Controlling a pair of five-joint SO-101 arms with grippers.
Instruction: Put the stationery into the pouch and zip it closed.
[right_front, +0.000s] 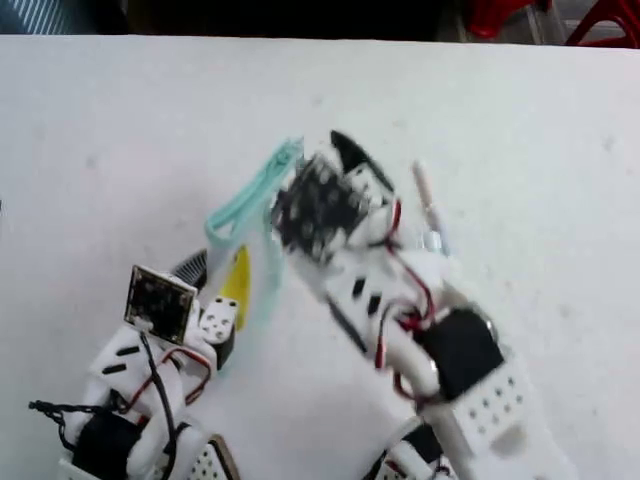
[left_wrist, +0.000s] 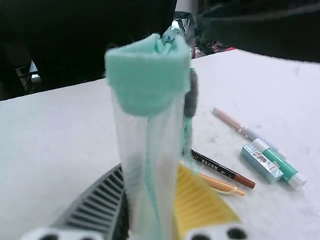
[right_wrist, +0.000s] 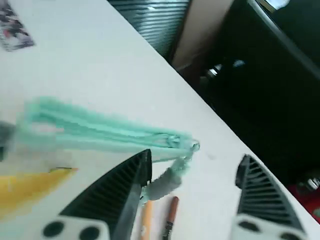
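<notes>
A clear pouch with a teal zip band (right_front: 248, 205) stands on edge, and my left gripper (right_front: 232, 290) is shut on its near end. In the left wrist view the pouch (left_wrist: 145, 100) rises between a grey and a yellow finger (left_wrist: 200, 205). My right gripper (right_wrist: 195, 160) is open at the pouch's far end (right_front: 325, 165), with the zip pull (right_wrist: 192, 146) and a grey tab (right_wrist: 165, 182) by its fingertips. On the table beside the pouch lie a pink pen (left_wrist: 235, 122), a brown pencil (left_wrist: 222, 170), an orange pen (left_wrist: 220, 184), a small teal box (left_wrist: 259, 162) and a green-and-white stick (left_wrist: 277, 162).
The white table (right_front: 120, 120) stretches wide to the left and to the far side. The right arm's body (right_front: 460, 370) covers the ground at the lower right, over part of the stationery. Dark furniture stands beyond the far edge.
</notes>
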